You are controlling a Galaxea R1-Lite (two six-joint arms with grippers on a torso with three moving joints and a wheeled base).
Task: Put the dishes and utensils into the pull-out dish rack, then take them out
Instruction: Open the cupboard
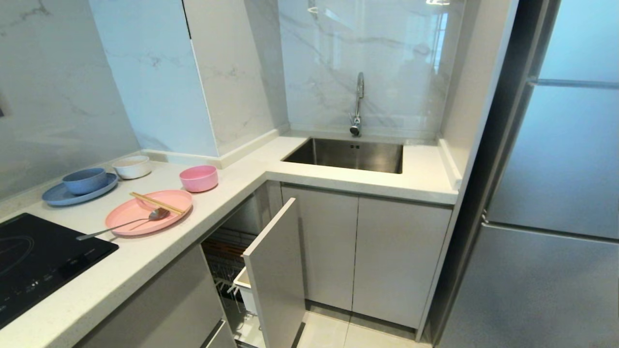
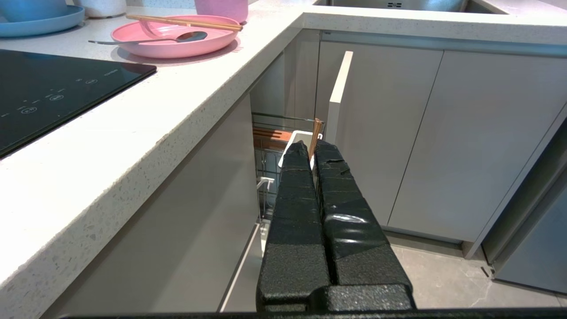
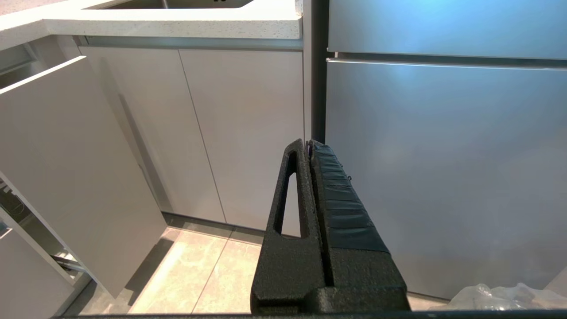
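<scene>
We're seeing the pink plate [image 1: 147, 211] sitting on the counter [image 1: 159, 251] above the pulled-out dish rack [image 1: 271, 270], carrying the chopsticks [image 1: 155, 203] and spoon [image 1: 126, 224]; the pink bowl [image 1: 198, 178] is sitting just behind it. Left gripper [image 2: 312, 148] and right gripper [image 3: 308, 144] are hanging clenched, empty, below counter level.

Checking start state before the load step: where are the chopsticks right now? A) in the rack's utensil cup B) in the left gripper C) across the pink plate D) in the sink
C: the chopsticks lie across the pink plate on the counter, next to the spoon; the left gripper is shut and holds nothing.
</scene>
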